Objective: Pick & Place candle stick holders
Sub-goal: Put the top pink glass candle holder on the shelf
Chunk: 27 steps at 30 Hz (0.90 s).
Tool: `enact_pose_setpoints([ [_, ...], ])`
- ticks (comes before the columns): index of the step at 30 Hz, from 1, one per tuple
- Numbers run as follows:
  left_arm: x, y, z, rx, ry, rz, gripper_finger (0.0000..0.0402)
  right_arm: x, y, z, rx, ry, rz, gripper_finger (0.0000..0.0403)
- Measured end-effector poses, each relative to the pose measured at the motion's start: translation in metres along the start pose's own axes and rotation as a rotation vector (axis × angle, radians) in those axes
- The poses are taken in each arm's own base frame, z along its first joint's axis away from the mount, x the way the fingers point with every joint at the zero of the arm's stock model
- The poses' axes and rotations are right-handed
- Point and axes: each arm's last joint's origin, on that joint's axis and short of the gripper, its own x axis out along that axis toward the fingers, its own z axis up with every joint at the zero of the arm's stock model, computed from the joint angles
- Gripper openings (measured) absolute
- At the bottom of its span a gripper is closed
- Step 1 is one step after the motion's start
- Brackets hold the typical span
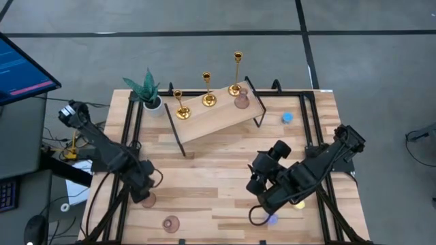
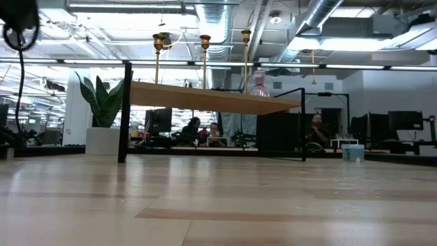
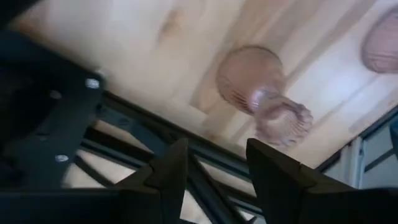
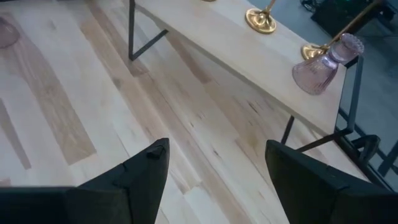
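Pink holder [image 3: 264,99] below the left end effector [image 3: 214,168] — fingers parted, empty.

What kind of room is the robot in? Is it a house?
Probably not a house: it looks like a big open office or lab. Bare pipes run along the ceiling, people sit at desks with computer screens behind the wooden table.

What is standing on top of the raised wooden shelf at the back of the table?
On the shelf stand three gold candlesticks in a row and one pink holder beside the tallest, at the right end. The rest of the top is bare. The table under the board is hidden from above.
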Motion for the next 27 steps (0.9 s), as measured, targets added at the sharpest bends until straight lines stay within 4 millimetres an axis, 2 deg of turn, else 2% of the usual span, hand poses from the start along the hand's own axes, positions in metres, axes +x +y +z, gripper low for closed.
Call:
enact_pose_setpoints([
  [6,0.002,-0.018,-0.012,0.009,-0.078,-0.117,0.0175,-0.007,-0.005,0.000,0.008,-0.011,0.020,0.0256],
  [10,0.002,-0.021,-0.015,-0.018,-0.099,-0.141,0.0181,-0.008,-0.005,0.000,0.007,-0.011,0.021,0.0256],
  [21,0.005,-0.020,-0.018,-0.004,-0.169,-0.088,0.0193,-0.007,-0.005,0.000,0.007,-0.010,0.022,0.0256],
  [27,0.020,-0.019,-0.020,0.020,-0.129,-0.018,0.0200,-0.007,-0.005,0.000,0.007,-0.003,0.025,0.0256],
])
